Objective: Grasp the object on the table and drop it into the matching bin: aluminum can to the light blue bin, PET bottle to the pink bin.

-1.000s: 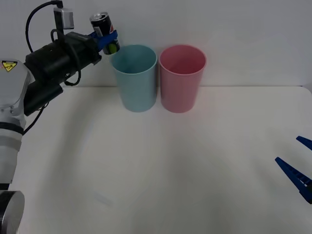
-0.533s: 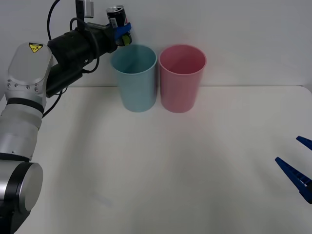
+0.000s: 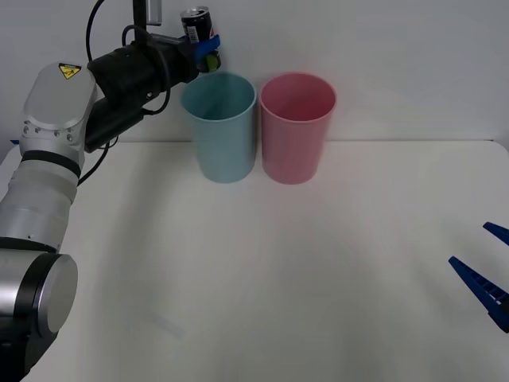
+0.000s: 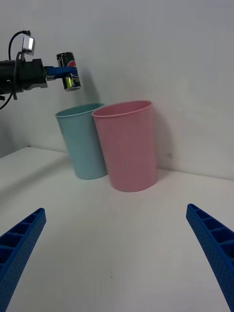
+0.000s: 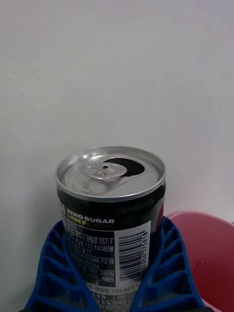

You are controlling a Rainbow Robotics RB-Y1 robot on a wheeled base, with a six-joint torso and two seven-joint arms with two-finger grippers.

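The left end effector (image 3: 208, 52) is raised high at about 11 o'clock in the front view, above the outer left rim of the light blue bin (image 3: 219, 127). Its blue ribbed fingers (image 5: 51, 273) are closed around the aluminum can (image 3: 196, 29), clamping it low on its body from both sides. The can stands upright in the grip, its silver top (image 5: 111, 171) facing up with the tab opening showing, and the yellow-green patch sits just at the finger line. In the right wrist view the can (image 4: 68, 71) hangs in the air above and a little to the outside of the light blue bin (image 4: 83, 141), not touching it.

The light blue bin stands upright on the far part of the table (image 3: 262, 278), at about 12 o'clock from the table's middle, with the pink bin (image 3: 297, 127) just beside it toward 1 o'clock; whether the two walls touch cannot be told. Both bins are open at the top. The pink bin's rim (image 5: 200, 229) also peeks in behind the can in the left wrist view.

The right end effector (image 3: 489, 270) is held in the air near the table's right edge at about 4 o'clock, well apart from the bins. Its two blue fingers (image 4: 19, 243) are spread wide with nothing between them.
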